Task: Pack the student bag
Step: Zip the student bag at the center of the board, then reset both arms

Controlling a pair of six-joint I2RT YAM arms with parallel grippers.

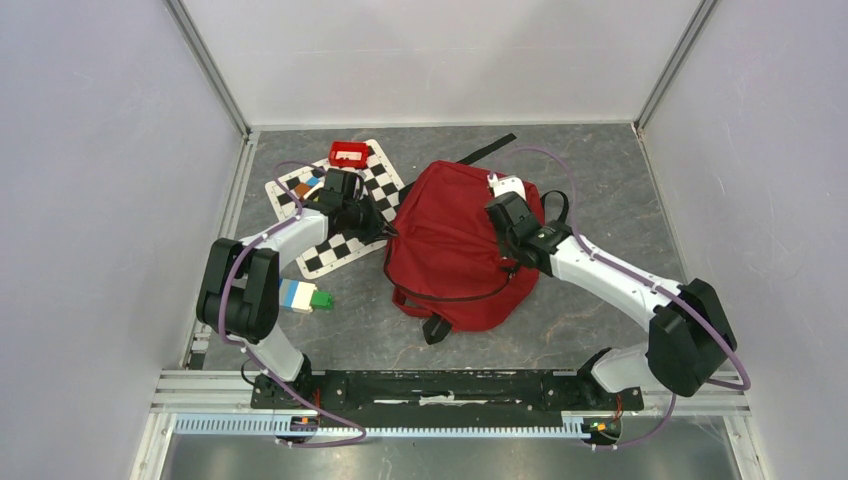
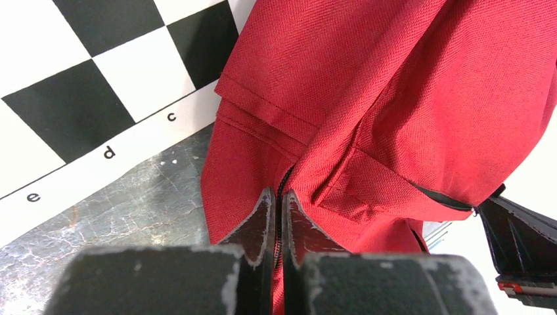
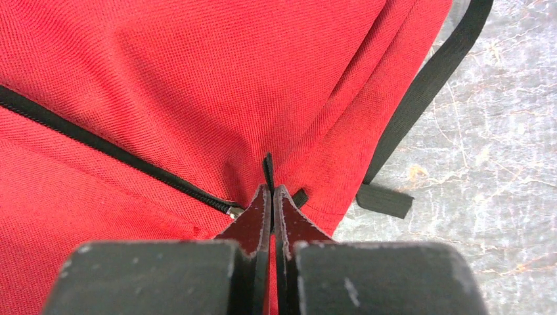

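The student bag (image 1: 455, 245) is a dark-red backpack lying flat on the table's middle, with black straps and a black zipper (image 3: 111, 152). My left gripper (image 1: 387, 234) is at the bag's left edge. In the left wrist view the gripper (image 2: 277, 197) is shut, pinching a fold of the bag (image 2: 394, 85) along a black zipper line. My right gripper (image 1: 500, 200) is at the middle of the bag's right side. In the right wrist view the gripper (image 3: 271, 190) is shut on a small black zipper pull of the bag (image 3: 164, 85). The bag's inside is hidden.
A checkerboard sheet (image 1: 300, 190) lies left of the bag, partly under my left arm, with a small red box (image 1: 348, 153) at its far edge. A white, blue and green block (image 1: 303, 296) lies near the left arm's elbow. A black strap (image 1: 490, 148) trails behind the bag.
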